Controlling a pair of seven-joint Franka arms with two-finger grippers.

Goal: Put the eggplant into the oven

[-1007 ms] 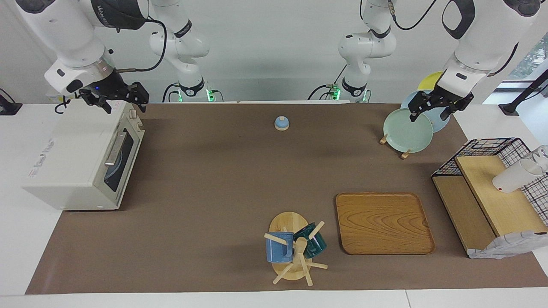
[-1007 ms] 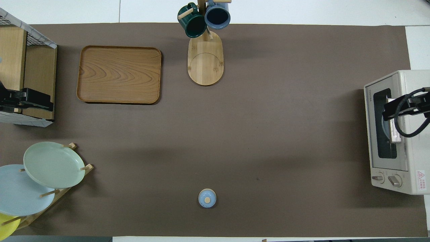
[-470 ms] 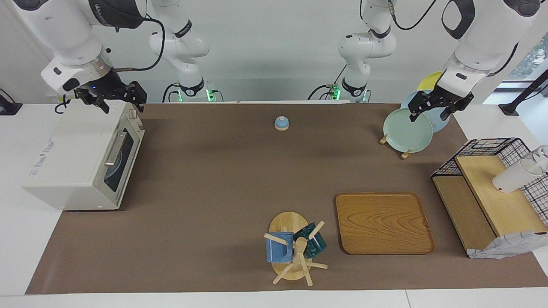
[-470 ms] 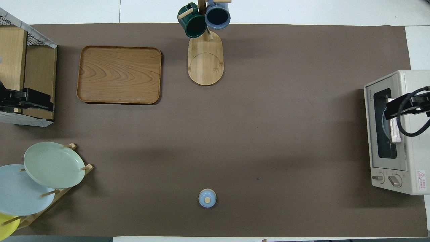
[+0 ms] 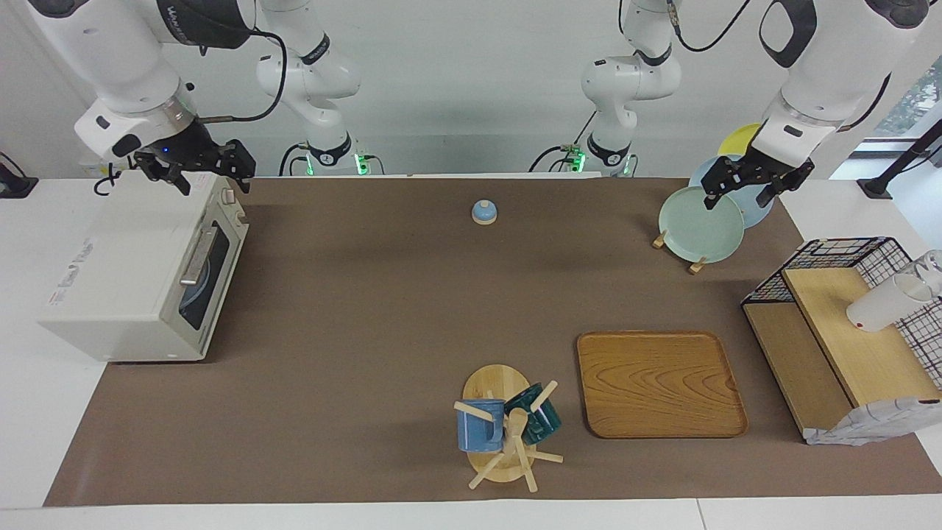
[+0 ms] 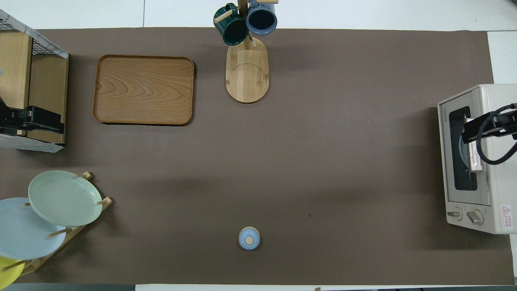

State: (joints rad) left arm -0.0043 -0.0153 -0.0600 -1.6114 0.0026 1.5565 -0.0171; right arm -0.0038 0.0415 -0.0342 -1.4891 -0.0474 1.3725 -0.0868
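The off-white oven (image 5: 140,265) stands at the right arm's end of the table with its glass door shut; it also shows in the overhead view (image 6: 484,161). A bluish round shape shows through the window. The eggplant is not in view. My right gripper (image 5: 197,171) hangs open and empty just above the oven's top, at the end nearer the robots; in the overhead view (image 6: 480,128) it covers part of the door. My left gripper (image 5: 739,193) hangs open and empty near the plate rack (image 5: 695,261) at the left arm's end.
Green (image 5: 699,224), blue and yellow plates stand in the rack. A wooden tray (image 5: 659,383) and a mug tree (image 5: 504,430) with two mugs lie farther from the robots. A small blue lid (image 5: 483,212) sits near the robots. A wire shelf (image 5: 846,331) holds a white cup (image 5: 883,305).
My right gripper has stayed still above the oven. The left arm and all objects have stayed still.
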